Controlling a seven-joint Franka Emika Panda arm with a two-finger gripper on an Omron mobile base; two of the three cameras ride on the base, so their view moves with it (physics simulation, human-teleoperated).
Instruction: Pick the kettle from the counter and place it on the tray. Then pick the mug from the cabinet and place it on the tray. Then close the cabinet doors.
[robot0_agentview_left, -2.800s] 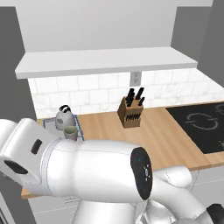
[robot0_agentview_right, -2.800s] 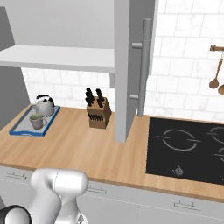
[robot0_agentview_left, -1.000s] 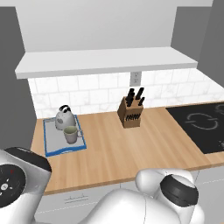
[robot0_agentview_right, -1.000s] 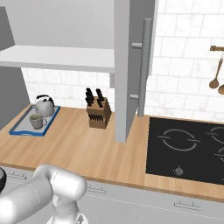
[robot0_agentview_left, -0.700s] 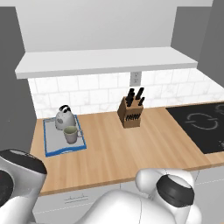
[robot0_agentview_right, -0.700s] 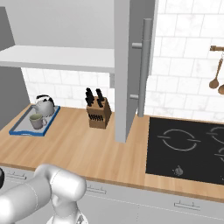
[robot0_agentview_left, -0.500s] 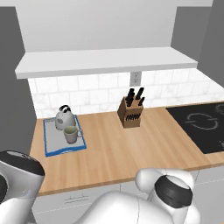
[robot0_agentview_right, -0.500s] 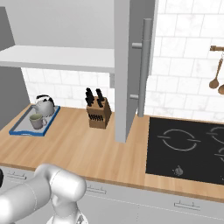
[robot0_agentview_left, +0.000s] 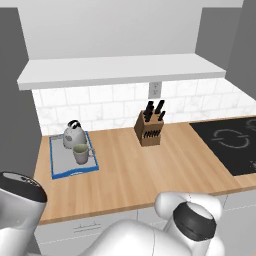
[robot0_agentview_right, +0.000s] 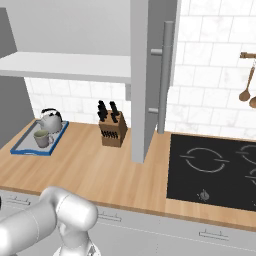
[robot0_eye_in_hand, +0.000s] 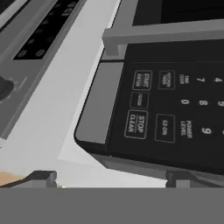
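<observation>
Now, from the left base view, the kettle (robot0_agentview_left: 73, 135) and the mug (robot0_agentview_left: 80, 154) both sit on the tray (robot0_agentview_left: 59, 170), at the left end of the counter (robot0_agentview_left: 130, 170). The mug is just in front of the kettle. So I think the two carrying jobs are done, and the doors are what is left. The white shelf (robot0_agentview_left: 120, 70) of the cabinet hangs above the counter, and a knife block (robot0_agentview_left: 150, 129) stands by the wall to the right of the tray. The arm's big white body is low at the bottom here, under the counter edge.

From the right base view, one door (robot0_agentview_right: 150, 75) stands open and points out at the camera, so we see it edge-on. Its long bar handle (robot0_agentview_right: 165, 75) runs straight up and down. The door is right of the knife block (robot0_agentview_right: 112, 130) and left of the stove (robot0_agentview_right: 215, 170). The tray (robot0_agentview_right: 27, 146) is far off to the left. The arm's elbow is low at the bottom left, so the door is up and to the right of it. I think the arm has to rise and swing that way to push it.

From the hand view, the gripper (robot0_eye_in_hand: 109, 179) looks at a dark button panel (robot0_eye_in_hand: 170, 113) of what seems to be a microwave, not at the door. Its two tips sit wide apart and hold nothing.
</observation>
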